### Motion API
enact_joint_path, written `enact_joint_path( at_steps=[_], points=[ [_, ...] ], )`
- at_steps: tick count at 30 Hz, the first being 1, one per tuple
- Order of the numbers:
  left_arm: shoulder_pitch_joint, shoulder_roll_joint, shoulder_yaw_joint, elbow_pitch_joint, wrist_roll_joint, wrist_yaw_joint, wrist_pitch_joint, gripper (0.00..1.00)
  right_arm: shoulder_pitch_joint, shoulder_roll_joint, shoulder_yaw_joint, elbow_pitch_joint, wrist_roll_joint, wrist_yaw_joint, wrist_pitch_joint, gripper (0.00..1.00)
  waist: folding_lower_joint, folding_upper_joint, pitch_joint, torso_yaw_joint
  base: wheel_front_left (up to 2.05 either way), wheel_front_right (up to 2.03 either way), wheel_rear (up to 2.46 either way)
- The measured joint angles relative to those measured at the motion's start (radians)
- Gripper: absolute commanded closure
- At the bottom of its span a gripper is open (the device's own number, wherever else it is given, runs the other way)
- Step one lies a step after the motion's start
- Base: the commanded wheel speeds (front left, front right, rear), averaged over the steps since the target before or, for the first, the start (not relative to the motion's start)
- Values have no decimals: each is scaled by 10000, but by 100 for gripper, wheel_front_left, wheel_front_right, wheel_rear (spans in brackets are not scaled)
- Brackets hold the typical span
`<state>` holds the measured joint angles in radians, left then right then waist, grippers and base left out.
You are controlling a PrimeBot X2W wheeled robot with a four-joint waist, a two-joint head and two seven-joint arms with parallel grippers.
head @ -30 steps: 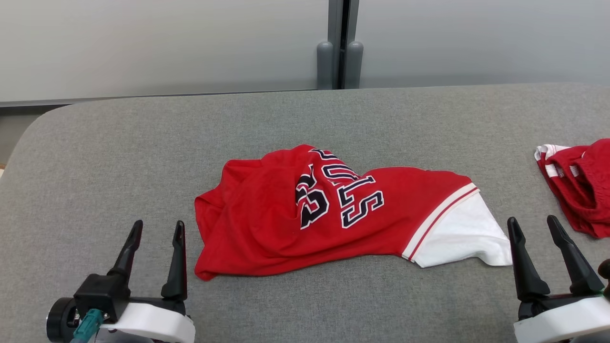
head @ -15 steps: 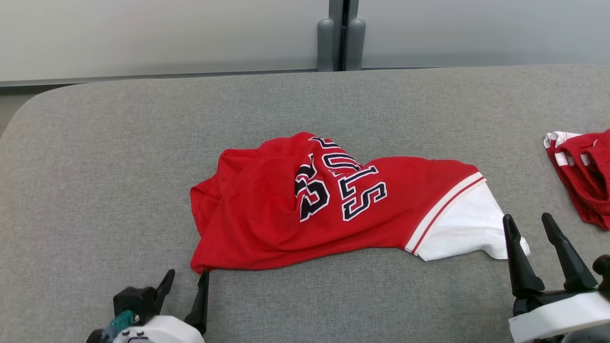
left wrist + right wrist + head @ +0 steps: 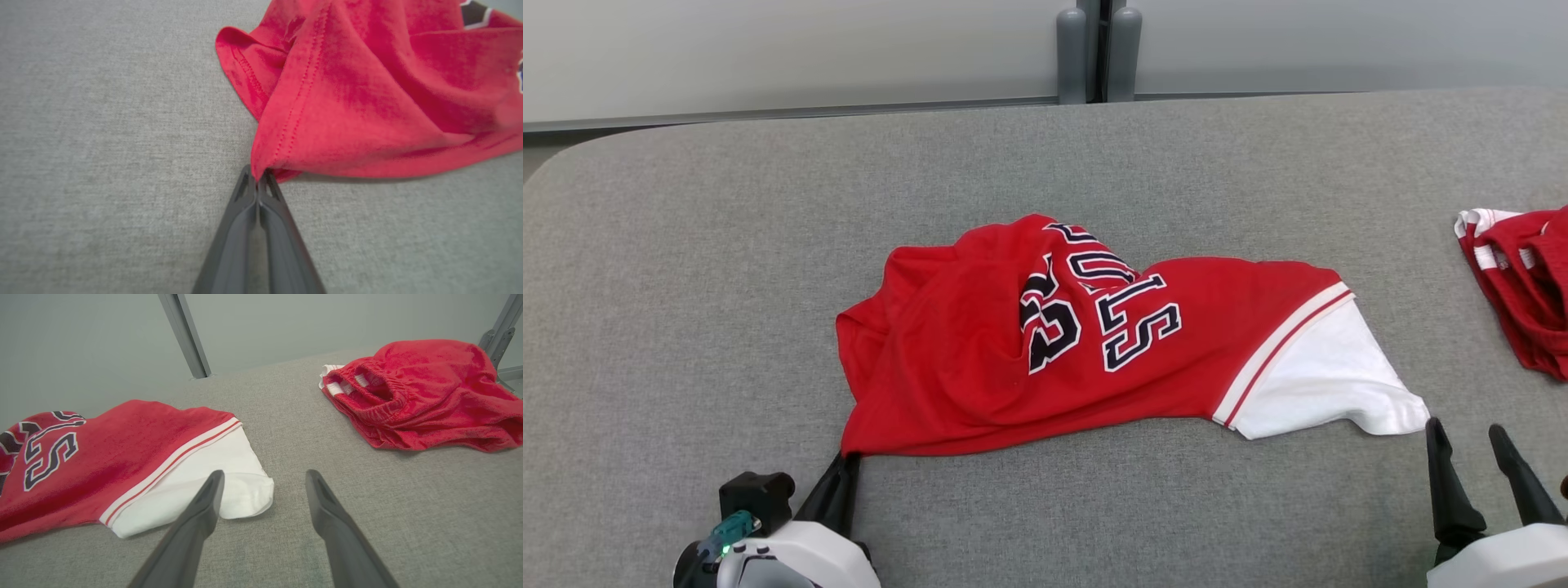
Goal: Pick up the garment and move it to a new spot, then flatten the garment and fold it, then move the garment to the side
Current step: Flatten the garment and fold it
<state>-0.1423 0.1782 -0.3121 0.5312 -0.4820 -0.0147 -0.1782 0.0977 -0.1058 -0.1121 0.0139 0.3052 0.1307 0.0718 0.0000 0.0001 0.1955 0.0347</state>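
Left claw (image 3: 258, 176), apart a moment ago, is now clamped on the near corner of the crumpled red lettered jersey (image 3: 1029, 359) lying just ahead on the grey fabric bench (image 3: 686, 286); lifting can start. Right claw (image 3: 1466, 429) stands apart, empty.

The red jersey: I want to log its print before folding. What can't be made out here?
Lettering on the jersey: head view, its own folds swallow the first characters.
Same lettering: right wrist view, cut off by the left edge.
Corner in the shut left gripper: left wrist view, the fingers hide how much cloth is pinched.
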Motion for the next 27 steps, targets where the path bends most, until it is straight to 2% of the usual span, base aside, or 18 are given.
enact_joint_path(
  at_steps=[4,12,13,14,15,20,23,27],
  points=[
    [-162,-21,-21,146,0,-33,-128,100,-91,-63,-42,690,67,0,-107,0,0,0,102,46,0,0,0],
    [-618,-59,-115,282,35,-109,-351,100,-1359,-303,514,2621,483,0,-330,0,0,0,512,161,0,0,0],
    [-686,-71,-144,280,63,-111,-385,100,-1464,-330,581,2778,554,0,-410,51,0,0,555,200,0,0,0],
    [-731,-86,-153,276,67,-121,-430,100,-1564,-359,619,2924,625,0,-499,68,0,0,593,246,0,0,0],
    [-738,-98,-159,255,84,-121,-479,100,-1636,-389,660,2995,719,0,-583,100,0,0,620,287,0,0,0],
    [-733,-27,-56,-194,150,81,-556,100,-1712,-596,721,2642,1024,0,-1162,100,0,0,672,366,0,0,0],
    [-727,151,33,-1026,157,253,-453,100,-1717,-767,577,1893,1060,0,-1432,100,0,0,601,372,0,0,0],
    [-709,648,104,-2606,276,564,221,100,-1920,-861,205,510,815,2,-1442,100,0,0,472,325,0,0,0]
  ],
)
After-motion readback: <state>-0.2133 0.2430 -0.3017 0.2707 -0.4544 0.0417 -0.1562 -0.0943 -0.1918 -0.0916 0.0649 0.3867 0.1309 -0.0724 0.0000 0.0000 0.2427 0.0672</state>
